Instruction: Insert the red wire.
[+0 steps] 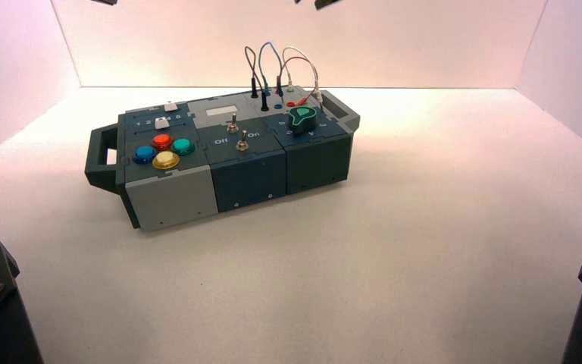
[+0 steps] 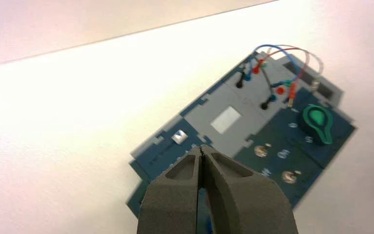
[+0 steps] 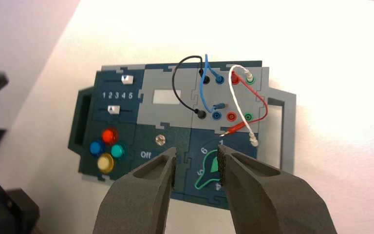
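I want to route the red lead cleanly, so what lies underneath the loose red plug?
Under the red plug, the right wrist view shows the box's light grey socket panel along its sides. The strip directly beneath is covered, so whether it touches there can't be told.

And we're counting one box [image 3: 151, 127] on one counter [image 1: 424, 265], folks! We've got two handles [image 3: 288, 126], four round buttons [image 3: 118, 150], two sliders [image 3: 127, 79] and two switches [image 1: 233, 126]. We see one knob [image 1: 301, 120], one pale window [image 3: 166, 96], and we tally four wires: one black wire [image 3: 174, 83], one blue wire [image 3: 201, 88], one white wire [image 3: 231, 87], one red wire [image 3: 258, 95]. And we make it three unplugged sockets [image 3: 231, 116] in the lower row!
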### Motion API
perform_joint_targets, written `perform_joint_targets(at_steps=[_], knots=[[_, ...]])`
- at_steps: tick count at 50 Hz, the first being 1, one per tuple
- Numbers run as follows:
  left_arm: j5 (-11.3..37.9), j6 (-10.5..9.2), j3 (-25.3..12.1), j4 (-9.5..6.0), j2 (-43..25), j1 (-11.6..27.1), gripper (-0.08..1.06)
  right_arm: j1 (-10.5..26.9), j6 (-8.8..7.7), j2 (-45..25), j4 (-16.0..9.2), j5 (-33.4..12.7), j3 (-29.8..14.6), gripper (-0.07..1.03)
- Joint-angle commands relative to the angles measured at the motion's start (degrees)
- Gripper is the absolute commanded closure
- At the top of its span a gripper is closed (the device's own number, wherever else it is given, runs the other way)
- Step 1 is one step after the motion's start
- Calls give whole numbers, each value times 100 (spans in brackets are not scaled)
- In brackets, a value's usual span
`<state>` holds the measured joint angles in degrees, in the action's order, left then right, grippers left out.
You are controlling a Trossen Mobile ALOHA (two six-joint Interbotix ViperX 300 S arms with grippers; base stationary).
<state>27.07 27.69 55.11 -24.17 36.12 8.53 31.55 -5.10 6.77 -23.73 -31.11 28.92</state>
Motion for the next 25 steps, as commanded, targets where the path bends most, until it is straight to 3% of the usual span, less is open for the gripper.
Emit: perform_joint_targets(at_steps=[1,7,15,25], knots=[[325,-246,-176,-35,114,18,101,35,44,132,-211,448,132,51],[563,-422,-149,-35,167,18,101,53,79,105,-316,791,396,51],[853,-527,-185,-70,202,18,101,88,255,44,-387,1063,686,51],[1107,-562,-211,-466,220,114,101,97,290,-79,-396,1380,835,51]])
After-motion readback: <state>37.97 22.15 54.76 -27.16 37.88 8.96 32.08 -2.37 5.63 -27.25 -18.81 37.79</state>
